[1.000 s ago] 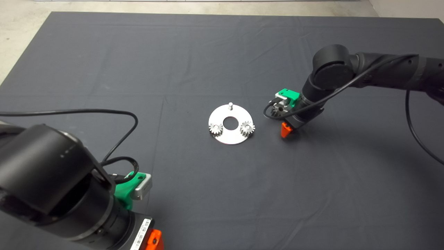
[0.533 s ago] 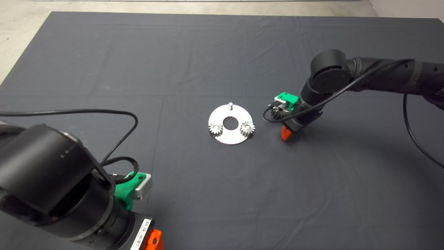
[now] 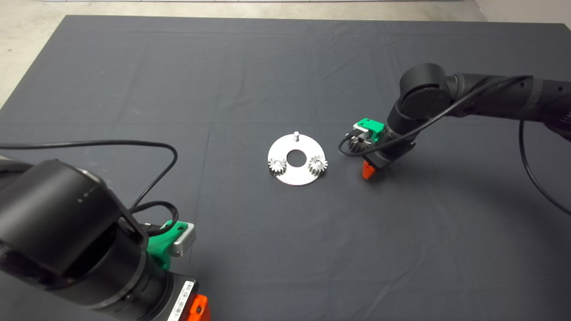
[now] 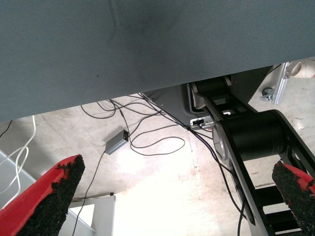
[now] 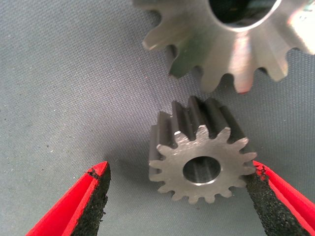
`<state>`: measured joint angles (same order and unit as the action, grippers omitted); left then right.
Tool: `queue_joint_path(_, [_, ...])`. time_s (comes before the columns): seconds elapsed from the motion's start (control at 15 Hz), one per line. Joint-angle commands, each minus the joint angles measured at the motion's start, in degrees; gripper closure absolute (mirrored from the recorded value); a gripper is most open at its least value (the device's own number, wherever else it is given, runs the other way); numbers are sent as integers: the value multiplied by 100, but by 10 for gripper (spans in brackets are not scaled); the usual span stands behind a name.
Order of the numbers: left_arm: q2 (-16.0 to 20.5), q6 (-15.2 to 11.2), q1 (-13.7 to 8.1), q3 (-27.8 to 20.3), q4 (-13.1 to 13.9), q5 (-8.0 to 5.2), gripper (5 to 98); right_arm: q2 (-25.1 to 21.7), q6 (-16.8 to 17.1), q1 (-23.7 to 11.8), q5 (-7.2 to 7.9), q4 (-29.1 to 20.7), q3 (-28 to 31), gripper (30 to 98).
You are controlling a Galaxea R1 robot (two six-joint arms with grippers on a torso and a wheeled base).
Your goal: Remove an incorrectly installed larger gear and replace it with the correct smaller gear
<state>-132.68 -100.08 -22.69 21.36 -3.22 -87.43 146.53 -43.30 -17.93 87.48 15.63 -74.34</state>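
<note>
Right wrist view: the smaller gear (image 5: 203, 162) stands flat on the dark mat (image 5: 74, 88), centre hole up, between the right gripper (image 5: 179, 204)'s two red fingers. Jaws spread wide; one black pad (image 5: 266, 201) sits right at the gear's teeth, cannot tell if it actually touches, the other pad (image 5: 96, 196) is well apart from it. Nothing gripped. The larger gear (image 5: 231, 39), shiny with long pointed teeth, lies on the mat just beside the smaller gear, partly cut off by the picture edge.

Head view: the right gripper (image 3: 366, 169) is low over the mat, just to the right of the round metal plate (image 3: 296, 176). A gear (image 3: 358, 142) shows beside the green gripper body; which of the two it is, cannot tell from here. The plate carries two small gears, one at its left (image 3: 277, 165) and one at its right (image 3: 318, 165), a big centre hole, and a bare upright pin (image 3: 295, 135) at its far edge.

Left gripper (image 3: 196, 307) parked at the lower left edge of the head view. In the left wrist view its fingers (image 4: 47, 196) stand wide apart, holding nothing, with the mat edge, floor and loose cables (image 4: 147, 137) behind.
</note>
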Motion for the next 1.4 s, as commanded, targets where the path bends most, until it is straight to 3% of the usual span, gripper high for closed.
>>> queue_joint_path(0.0, [18,-37,-43,-107,93,-28,54,6,15,-114,79,245,-18,578])
queue_joint_path(0.6, [18,-45,-43,-107,102,-37,54,-32,15,-114,-187,292,-25,578])
queue_joint_path(0.73, [18,-46,-43,-107,102,-28,54,-41,6,-114,-196,300,-35,630])
queue_joint_path(0.93, [18,-78,-43,-107,102,-37,54,-41,8,-114,-231,399,-132,633])
queue_joint_path(1.33, [18,-73,-43,-107,102,-37,54,-32,23,-114,-240,450,-141,722])
